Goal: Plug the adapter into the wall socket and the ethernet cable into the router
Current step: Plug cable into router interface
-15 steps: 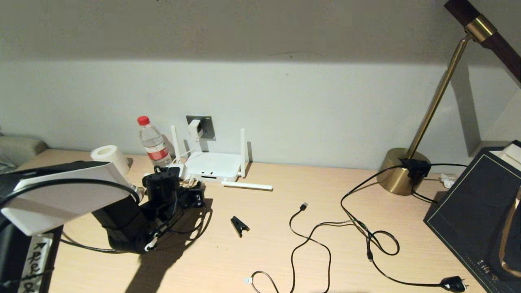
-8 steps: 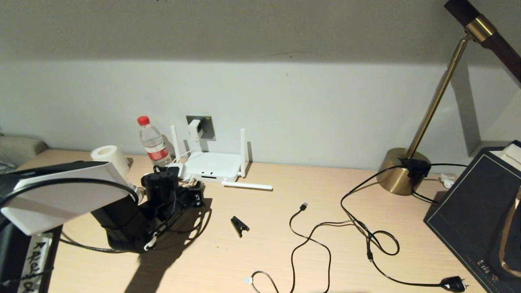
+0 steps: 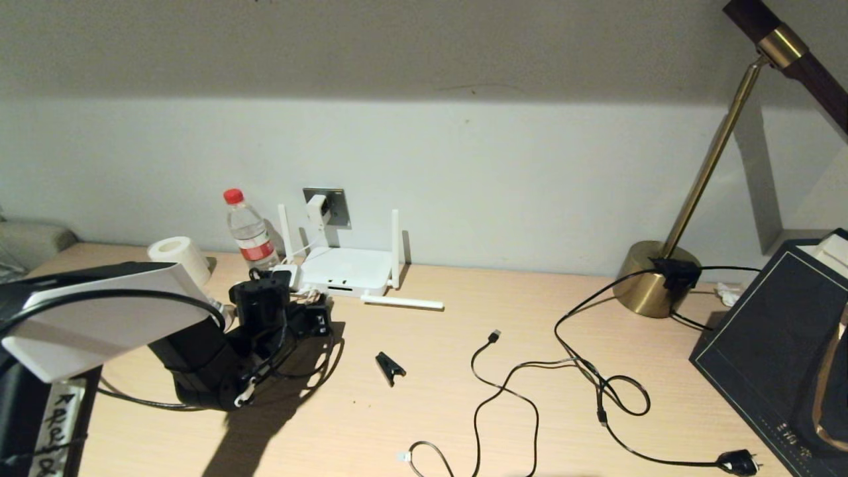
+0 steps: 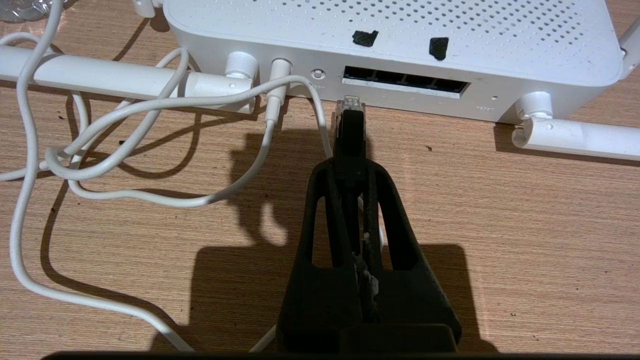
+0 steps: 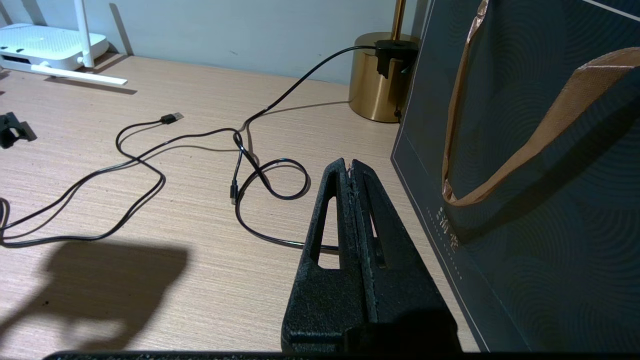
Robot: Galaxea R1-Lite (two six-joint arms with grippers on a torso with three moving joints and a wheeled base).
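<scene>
Your left gripper (image 4: 350,167) sits low over the desk (image 3: 464,397) at about 8 o'clock in the head view, just short of the router (image 3: 348,271). Its fingers are pinched tight on the ethernet cable (image 4: 350,132), holding it by the black boot just behind the clear connector. In the left wrist view the connector tip points at the router's row of dark ports (image 4: 405,82) and stands just below the leftmost opening, close to the housing but still outside it. The rest of the cable runs back between the fingers and is hidden.

The router lies flat against the wall at 11 o'clock, two antennas upright, one folded down on the desk toward 3 o'clock. A thin white cord (image 4: 150,107) is plugged in beside the ports and loops over the wood.

The adapter (image 3: 317,210) is seated on the wall socket (image 3: 329,205), directly above the router.

Your right gripper (image 5: 352,172) hangs over the desk beside the dark paper bag (image 5: 525,175), fingers pressed together with nothing between them. You do not see it in the head view.

Also on the desk: water bottle (image 3: 249,232) and tape roll (image 3: 177,255) toward 10 o'clock, black clip (image 3: 389,368) near centre, USB cable (image 3: 493,391), brass lamp (image 3: 656,278) at 3 o'clock.
</scene>
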